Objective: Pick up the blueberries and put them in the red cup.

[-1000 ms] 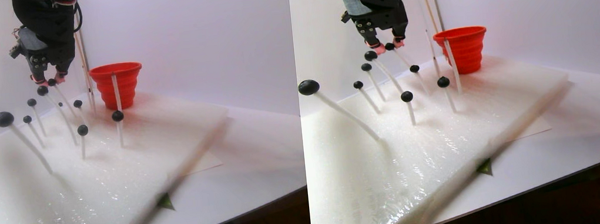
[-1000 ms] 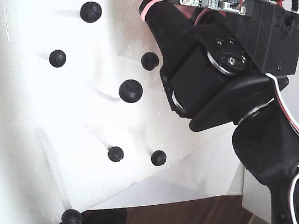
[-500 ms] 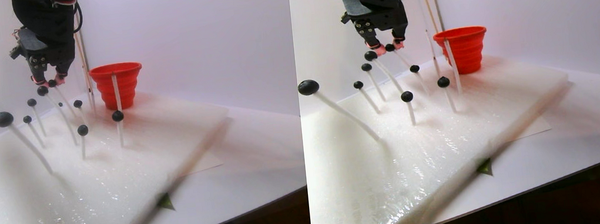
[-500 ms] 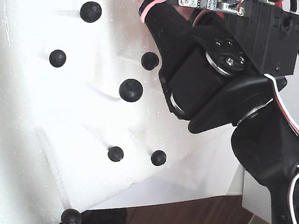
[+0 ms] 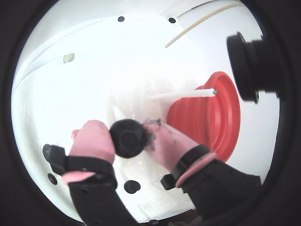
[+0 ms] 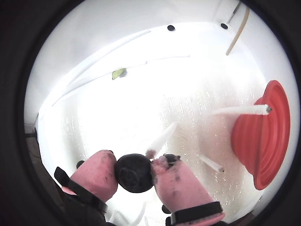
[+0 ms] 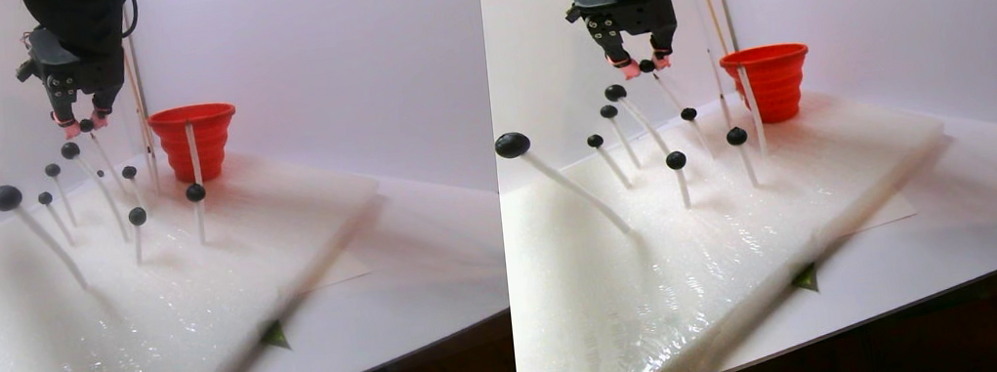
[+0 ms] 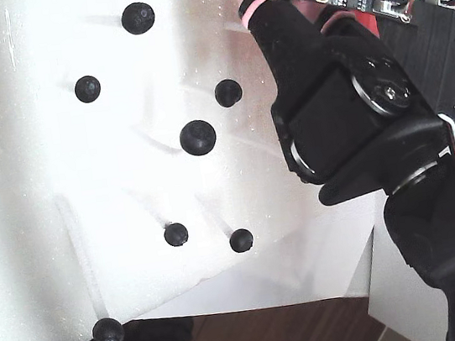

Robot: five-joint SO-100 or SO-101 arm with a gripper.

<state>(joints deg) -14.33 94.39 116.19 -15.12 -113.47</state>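
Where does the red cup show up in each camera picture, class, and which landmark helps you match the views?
A wrist view: red cup at right of centre, lying sideways, beyond the gripper.
Another wrist view: red cup at the right edge.
Stereo pair view: red cup upper middle of the left half, and again in the right half.
Fixed view: not in the picture.
Shared landmark: the bare white stick in front of the cup.

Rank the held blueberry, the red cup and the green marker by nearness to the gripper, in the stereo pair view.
1. held blueberry, between the jaws of the gripper.
2. red cup, to its right, at the back.
3. green marker, low at the front.
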